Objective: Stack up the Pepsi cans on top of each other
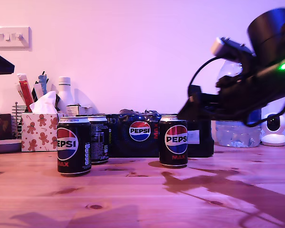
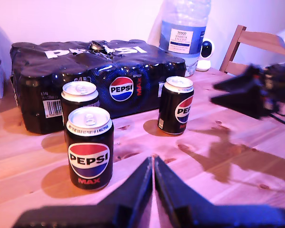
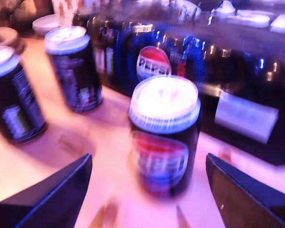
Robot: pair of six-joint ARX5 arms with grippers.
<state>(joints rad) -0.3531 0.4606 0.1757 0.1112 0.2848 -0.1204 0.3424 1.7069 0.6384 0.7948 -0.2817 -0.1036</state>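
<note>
Three black Pepsi Max cans stand upright on the wooden table [image 1: 142, 199]. One can [image 1: 73, 146] [image 2: 89, 147] is nearest at the exterior view's left, a second can [image 1: 99, 140] [image 2: 79, 97] is just behind it, and a third can [image 1: 173, 141] [image 2: 176, 105] [image 3: 165, 137] stands apart toward the middle. My second gripper [image 1: 183, 114] [image 2: 213, 93] [image 3: 148, 161] is open and hangs just off the third can on the exterior view's right, near its top; the can sits ahead of the fingers, untouched. My first gripper [image 2: 153, 164] is shut on nothing, low in front of the cans.
A black shrink-wrapped Pepsi multipack [image 1: 140, 133] [image 2: 109, 71] lies behind the cans. A large water bottle [image 1: 235, 128] [image 2: 185, 33] and a small white camera [image 1: 274, 129] stand at the exterior view's right. A gingerbread tissue box [image 1: 39, 131] is at its left, and a wooden chair [image 2: 256, 42] is beyond the table.
</note>
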